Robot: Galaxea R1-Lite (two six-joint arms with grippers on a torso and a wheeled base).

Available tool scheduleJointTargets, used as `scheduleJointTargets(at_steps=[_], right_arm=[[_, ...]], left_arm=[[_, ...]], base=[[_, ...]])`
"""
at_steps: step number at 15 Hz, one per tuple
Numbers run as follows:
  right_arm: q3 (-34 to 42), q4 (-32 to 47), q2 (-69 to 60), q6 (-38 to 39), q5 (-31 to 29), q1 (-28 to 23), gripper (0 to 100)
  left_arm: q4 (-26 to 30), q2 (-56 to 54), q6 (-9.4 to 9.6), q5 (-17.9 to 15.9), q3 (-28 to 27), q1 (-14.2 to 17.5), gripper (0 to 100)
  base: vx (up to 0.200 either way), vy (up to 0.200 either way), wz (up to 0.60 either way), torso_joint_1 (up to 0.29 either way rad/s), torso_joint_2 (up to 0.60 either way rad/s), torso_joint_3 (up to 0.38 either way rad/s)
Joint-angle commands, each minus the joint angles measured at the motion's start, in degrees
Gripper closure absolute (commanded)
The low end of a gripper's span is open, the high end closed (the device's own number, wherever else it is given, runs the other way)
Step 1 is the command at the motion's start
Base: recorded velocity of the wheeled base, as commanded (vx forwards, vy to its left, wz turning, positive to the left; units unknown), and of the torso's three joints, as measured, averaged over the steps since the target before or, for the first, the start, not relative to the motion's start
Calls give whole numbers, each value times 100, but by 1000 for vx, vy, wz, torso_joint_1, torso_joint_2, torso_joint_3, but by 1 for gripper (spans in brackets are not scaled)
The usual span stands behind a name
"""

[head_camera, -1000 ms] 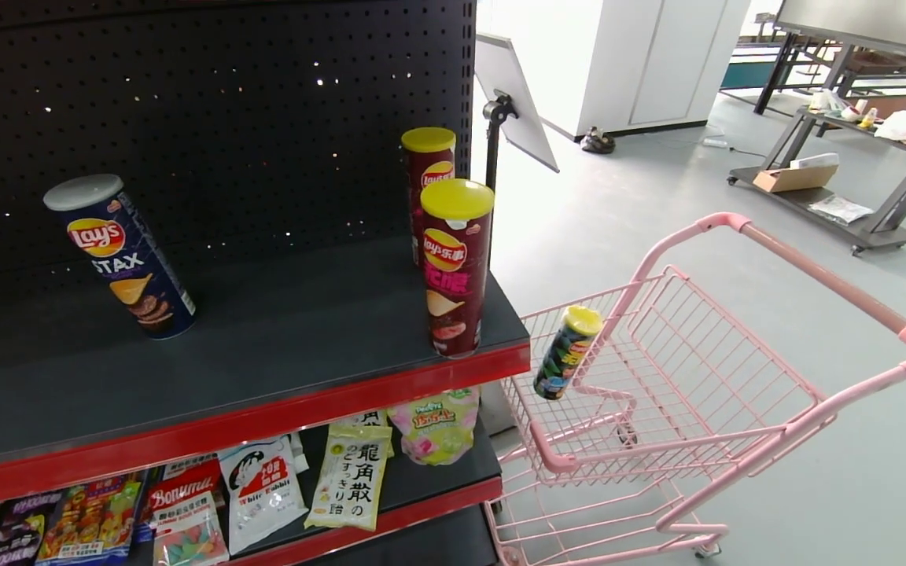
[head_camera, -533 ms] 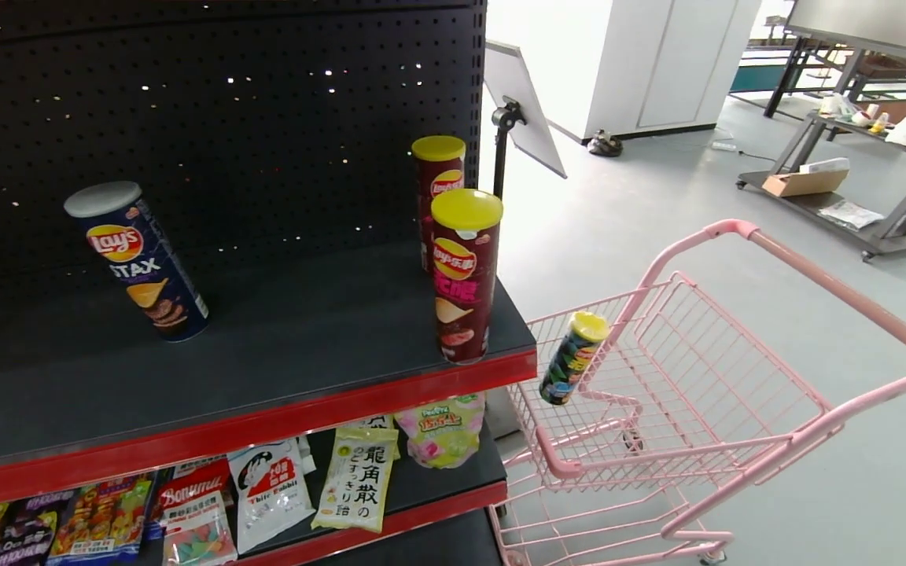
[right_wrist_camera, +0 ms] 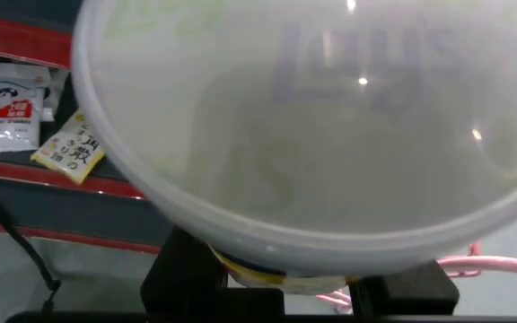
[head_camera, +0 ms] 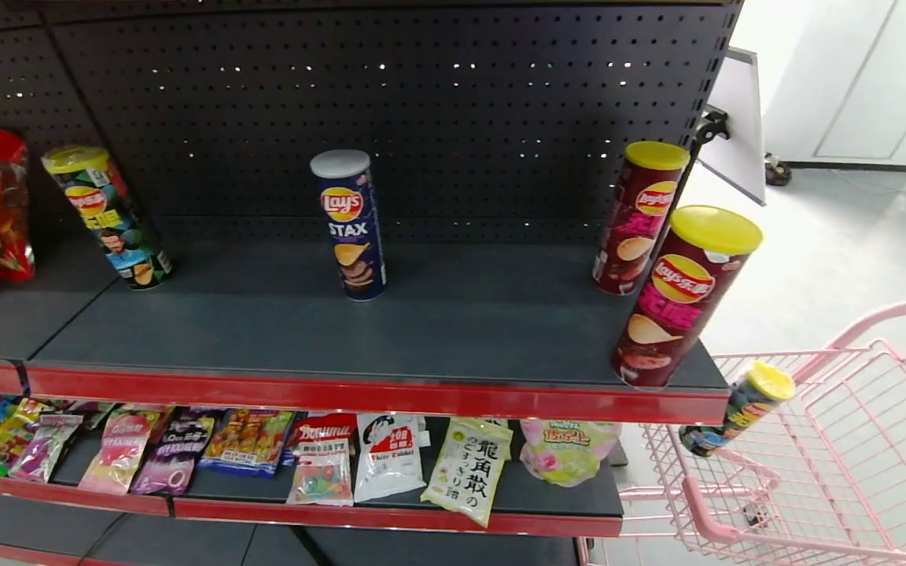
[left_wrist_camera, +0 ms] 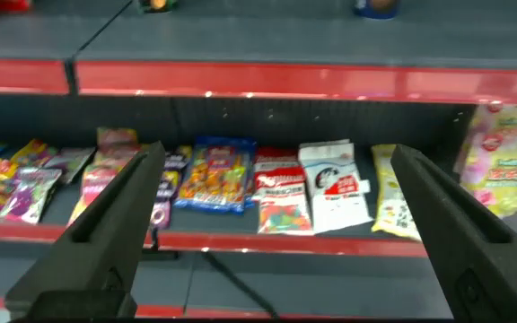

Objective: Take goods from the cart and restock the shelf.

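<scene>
Fingers of flat-sided black plastic were seen spread wide on the left gripper, with nothing between them, facing the flat, glossy snack bags on the lower tier. The right gripper was closed on a round chip can, whose cloudy translucent lid was turned toward the wrist camera. Farther off, four cylindrical cans stood on the dark matte shelf with its shiny red lip: a green one, a blue grey-lidded one and two maroon yellow-lidded ones. A pink wire cart was parked just beside the shelf's right end, and a slim yellow-lidded can was tilted against its mesh. A perforated black back panel rose behind the cans.
</scene>
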Motion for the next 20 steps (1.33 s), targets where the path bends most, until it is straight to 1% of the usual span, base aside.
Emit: scheduleJointTargets(at_steps=[1,6,9,12,15,16,17,18,19,20], right_arm=[[138,12,-322,18,-2,4,100],[445,3,-1034,27,-10,4,100],[437,3,-1095,27,-10,-22,100],[463,-14,-1210,18,157,31,100],[437,-6,-1201,27,174,22,100],[437,-14,-1183,62,341,57,100],[445,-6,-1210,124,702,119,100],[463,3,-1227,150,904,136,100],[498,-6,-1227,168,1000,119,100],[516,-6,-1227,159,1027,136,100]], left_arm=[[-1,2,4,-2,2,1,0],[-1,2,13,-2,2,1,0],[-1,2,13,-2,2,1,0],[-1,2,13,-2,2,1,0],[-1,2,13,-2,-7,1,0],[-1,2,13,-2,2,1,0],[-1,2,13,-2,2,1,0],[-1,2,13,-2,2,1,0],[-1,2,13,-2,2,1,0],[-1,2,13,-2,-7,1,0]], base=[[0,0,0,0,0,0],[0,200,0,3,0,-1],[0,200,0,-1,2,-2],[0,200,0,2,1,2],[0,200,0,1,4,1],[0,200,0,-2,2,2],[0,0,0,0,0,0],[0,0,0,0,0,0],[0,0,0,0,0,0],[200,0,0,12,-2,-2]])
